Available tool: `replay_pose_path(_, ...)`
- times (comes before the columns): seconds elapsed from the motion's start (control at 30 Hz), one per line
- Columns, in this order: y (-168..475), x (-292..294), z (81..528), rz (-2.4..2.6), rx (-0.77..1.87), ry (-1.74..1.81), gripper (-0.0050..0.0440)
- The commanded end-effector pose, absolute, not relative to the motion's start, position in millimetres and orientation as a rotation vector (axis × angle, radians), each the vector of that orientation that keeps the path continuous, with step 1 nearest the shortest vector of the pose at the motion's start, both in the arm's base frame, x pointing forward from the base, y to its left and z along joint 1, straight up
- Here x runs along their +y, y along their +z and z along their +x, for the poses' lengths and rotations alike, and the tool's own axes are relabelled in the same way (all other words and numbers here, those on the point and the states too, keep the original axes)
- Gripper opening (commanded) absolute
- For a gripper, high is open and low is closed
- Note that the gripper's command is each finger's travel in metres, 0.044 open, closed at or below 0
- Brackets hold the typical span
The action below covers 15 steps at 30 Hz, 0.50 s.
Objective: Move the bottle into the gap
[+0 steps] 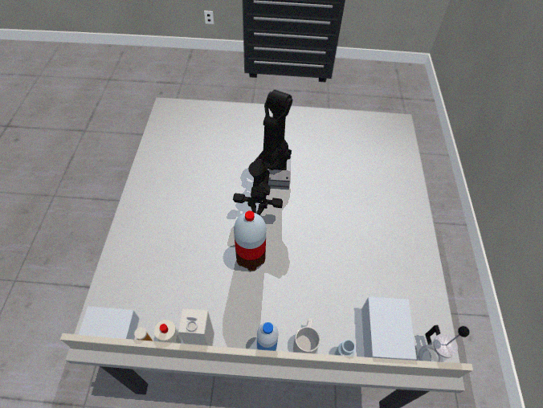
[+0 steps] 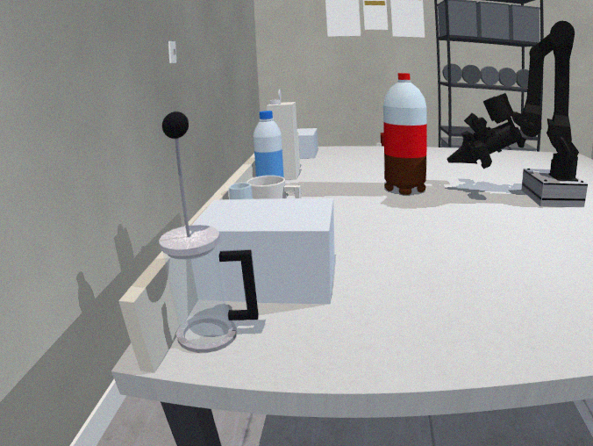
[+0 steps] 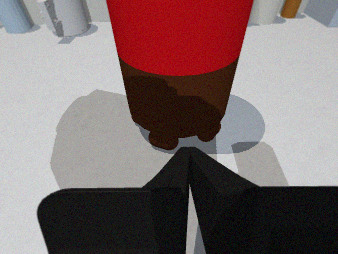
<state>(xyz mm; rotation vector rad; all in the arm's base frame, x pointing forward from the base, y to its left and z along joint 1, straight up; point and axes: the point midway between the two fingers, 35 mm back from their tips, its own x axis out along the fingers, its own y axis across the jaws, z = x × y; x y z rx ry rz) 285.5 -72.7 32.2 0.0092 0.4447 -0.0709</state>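
A tall cola bottle [image 1: 249, 242] with a red cap and red label stands upright near the middle of the table; it also shows in the exterior view [image 2: 404, 133] and fills the top of the wrist view [image 3: 177, 65]. My gripper [image 1: 260, 210] [image 3: 187, 154] is shut and empty, low over the table just behind the bottle's base, tips pointing at it and a little apart from it. It also shows in the exterior view [image 2: 455, 157]. The row runs along the near edge rail. Its gap [image 1: 237, 337] lies between a small carton [image 1: 193, 325] and a blue-capped water bottle [image 1: 267, 336].
The row also holds a flat box [image 1: 106, 322], a small brown bottle [image 1: 141, 334], a red-capped jar [image 1: 164, 329], a mug [image 1: 306, 339], a small cup [image 1: 346, 348], a large white box [image 1: 389, 326] and a French press [image 1: 442, 343]. The arm's base [image 1: 279, 177] stands behind the gripper.
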Motion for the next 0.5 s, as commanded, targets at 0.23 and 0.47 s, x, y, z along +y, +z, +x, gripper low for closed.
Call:
replay_pose_path(0.23, 21, -74, 298, 0.007, 0.430, -0.075, -0.0050)
replay_pose_path(0.47, 14, -74, 302, 0.007, 0.430, -0.075, -0.0050)
